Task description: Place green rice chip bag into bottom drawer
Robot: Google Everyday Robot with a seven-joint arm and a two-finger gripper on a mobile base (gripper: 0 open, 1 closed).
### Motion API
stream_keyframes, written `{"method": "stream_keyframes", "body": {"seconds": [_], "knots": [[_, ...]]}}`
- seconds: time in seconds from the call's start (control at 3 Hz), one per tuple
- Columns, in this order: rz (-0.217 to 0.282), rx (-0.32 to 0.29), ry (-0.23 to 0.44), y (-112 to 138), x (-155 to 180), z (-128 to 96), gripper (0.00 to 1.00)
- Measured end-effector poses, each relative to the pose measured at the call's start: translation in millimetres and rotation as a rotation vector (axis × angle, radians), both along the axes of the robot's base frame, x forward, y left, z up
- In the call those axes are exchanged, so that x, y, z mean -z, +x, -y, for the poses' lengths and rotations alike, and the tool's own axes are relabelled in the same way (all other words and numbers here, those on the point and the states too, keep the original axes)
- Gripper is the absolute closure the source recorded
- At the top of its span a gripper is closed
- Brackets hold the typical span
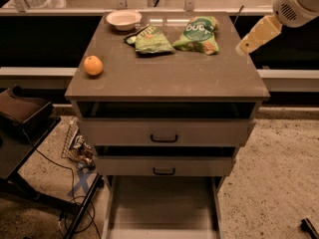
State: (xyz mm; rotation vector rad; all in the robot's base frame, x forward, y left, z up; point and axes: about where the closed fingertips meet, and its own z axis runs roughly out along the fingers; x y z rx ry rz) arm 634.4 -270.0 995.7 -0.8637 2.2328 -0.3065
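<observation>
**Inspector:** Camera view. Your gripper (243, 47) hung off the right rear edge of the cabinet top (164, 81), near the green rice chip bag (198, 34), carrying nothing I could see. I could not tell how far open it was.

**Operator:** And the bag?

**Inspector:** It lay at the back, right of a flatter green bag (152, 40) and a white bowl (123, 19). An orange (92, 65) sat well apart on the left. The bottom drawer (162, 203) stood pulled out below. In my judgement you needed to descend over the bag's puffy middle, clear of its neighbour.

**Operator:** Surroundings?

**Inspector:** Smooth brown top, speckled floor (279, 173), cables (75, 208) at the left
</observation>
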Motion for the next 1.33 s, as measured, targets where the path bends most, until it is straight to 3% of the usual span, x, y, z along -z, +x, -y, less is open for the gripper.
{"method": "stream_keyframes", "body": {"seconds": [0.33, 0.67, 1.33], "knots": [[-0.003, 0.006, 0.038, 3, 4, 1, 0.0], [0.053, 0.049, 0.119, 65, 35, -17, 0.0], [0.242, 0.168, 0.3, 162, 60, -43, 0.0]]}}
